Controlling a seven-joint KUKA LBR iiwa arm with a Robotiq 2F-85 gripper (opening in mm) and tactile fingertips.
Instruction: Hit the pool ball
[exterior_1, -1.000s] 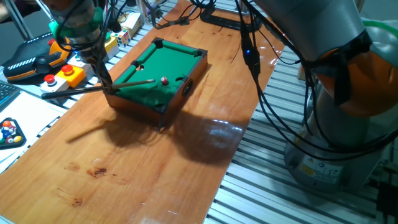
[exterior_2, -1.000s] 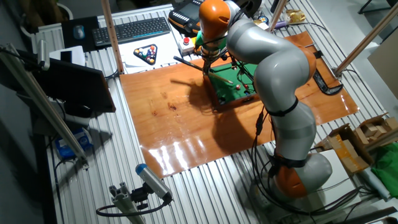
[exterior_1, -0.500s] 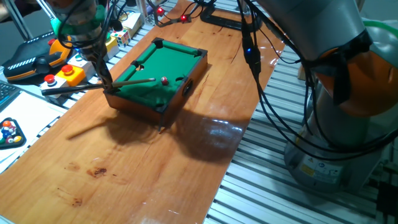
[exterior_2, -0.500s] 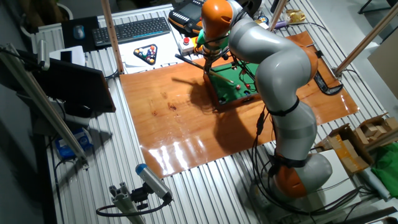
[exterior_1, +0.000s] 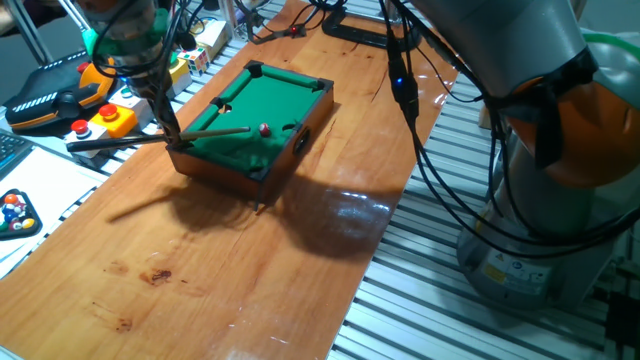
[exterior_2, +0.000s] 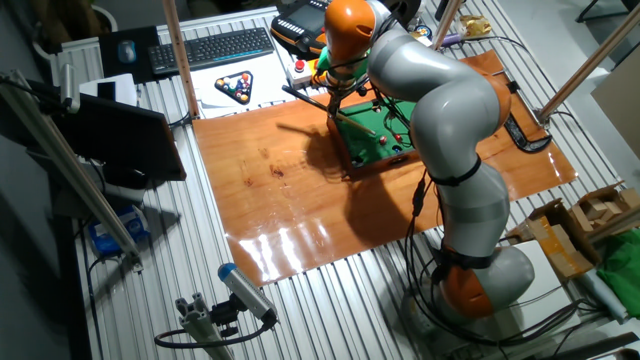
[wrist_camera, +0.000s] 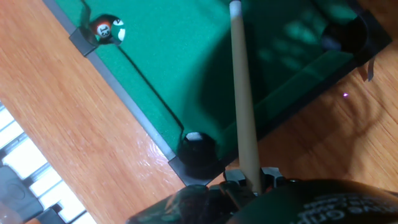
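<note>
The pool ball (exterior_1: 264, 129), small, dark red and glossy with a pale spot, lies on the green felt of the miniature pool table (exterior_1: 290, 150) just past the cue tip. My gripper (exterior_1: 172, 138) is shut on the wooden cue stick (exterior_1: 215, 132) at the table's near-left corner. The cue points across the felt at the ball. In the hand view the cue (wrist_camera: 241, 93) runs up from my gripper (wrist_camera: 252, 183), and the ball lies beyond the top edge. In the other fixed view my gripper (exterior_2: 333, 106) hangs at the table's (exterior_2: 352, 160) end.
A second dark ball with a pale spot (wrist_camera: 107, 30) sits at a side pocket left of the cue. Racked multicoloured balls in a black triangle (exterior_1: 15, 215) lie off the board's left side. An orange button box (exterior_1: 108, 120) and cables (exterior_1: 400, 85) stand nearby.
My hand has shifted very slightly since a second ago. The cue tip still rests just short of the ball, and the ball has not moved.
</note>
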